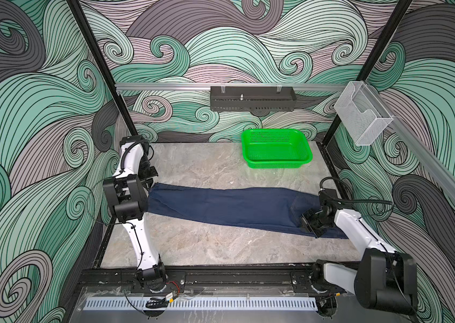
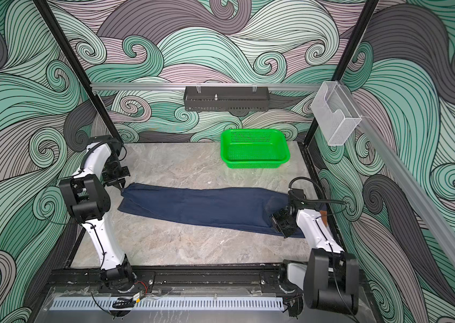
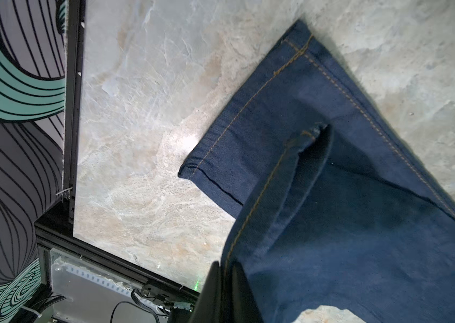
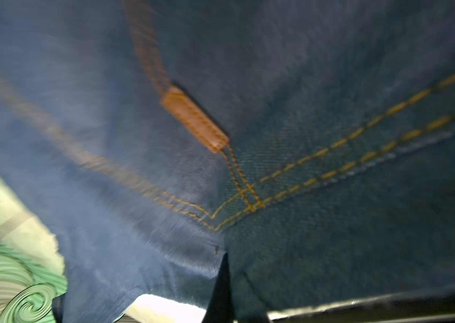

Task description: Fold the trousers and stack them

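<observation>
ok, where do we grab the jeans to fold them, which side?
By the two ends. The trousers lie flat, stretched left to right, so hems and waistband are the free edges. Pinch the hem end at its side seam from the left, where the left gripper is shut on it; take the waistband end from the right, where the right gripper pinches near the back pocket.

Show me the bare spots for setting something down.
Free: the wide strip of table between the trousers and the front rail; the back-left patch beside the basket. Crowded: both trouser ends, where the left gripper and right gripper pinch cloth.
</observation>
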### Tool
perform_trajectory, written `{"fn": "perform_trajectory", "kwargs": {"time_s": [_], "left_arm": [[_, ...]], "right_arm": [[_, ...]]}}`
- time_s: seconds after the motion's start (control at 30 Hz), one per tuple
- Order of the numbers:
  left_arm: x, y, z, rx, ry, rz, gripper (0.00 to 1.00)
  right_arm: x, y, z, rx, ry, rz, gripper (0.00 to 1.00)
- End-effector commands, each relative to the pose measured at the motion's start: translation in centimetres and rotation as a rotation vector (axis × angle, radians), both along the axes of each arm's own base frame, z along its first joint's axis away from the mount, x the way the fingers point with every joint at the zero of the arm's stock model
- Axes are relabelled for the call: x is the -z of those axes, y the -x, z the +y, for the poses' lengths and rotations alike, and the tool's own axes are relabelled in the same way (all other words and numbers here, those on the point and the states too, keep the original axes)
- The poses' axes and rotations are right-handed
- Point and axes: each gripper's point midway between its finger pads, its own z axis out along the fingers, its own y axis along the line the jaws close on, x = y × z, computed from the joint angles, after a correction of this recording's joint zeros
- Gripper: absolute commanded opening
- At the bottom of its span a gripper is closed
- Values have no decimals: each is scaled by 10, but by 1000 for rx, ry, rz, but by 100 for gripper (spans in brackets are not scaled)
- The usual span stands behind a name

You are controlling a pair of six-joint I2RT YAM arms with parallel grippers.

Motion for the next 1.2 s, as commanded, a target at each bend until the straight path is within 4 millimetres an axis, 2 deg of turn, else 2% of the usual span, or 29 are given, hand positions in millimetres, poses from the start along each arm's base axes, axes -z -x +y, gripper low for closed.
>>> {"fn": "perform_trajectory", "kwargs": {"time_s": [0.0, 0.1, 0.2, 0.37, 0.5, 0.7, 0.8, 0.97, 1.07, 1.17], "left_arm": [[7, -9, 13, -3, -47, -14, 10], [10, -11, 16, -4, -61, -12, 10], [11, -10, 19, -7, -68, -6, 10], [13, -8, 22, -8, -67, 3, 11], [15, -8, 18, 11, -41, 0, 14], [18, -1, 22, 28, -67, 20, 22], [17, 2, 28, 31, -101, 41, 36], [-8, -4, 34, 21, -149, -34, 54], [-18, -9, 34, 31, -150, -74, 58], [-13, -14, 28, 37, -108, -74, 60]], "right_arm": [[14, -3, -6, -13, 33, 2, 0], [22, -2, -6, -17, 32, 16, 0], [25, -1, -6, -20, 39, 19, 7], [19, -3, -3, -36, 24, 14, 36], [2, -10, 0, -65, 25, -24, 50], [-27, -23, 2, -75, 34, -101, 57], [-38, -28, 2, -80, 37, -126, 58], [-49, -35, 3, -90, 36, -159, 59], [-52, -38, 5, -93, 25, -165, 59], [-54, -40, 9, -106, 11, -167, 60]]}}
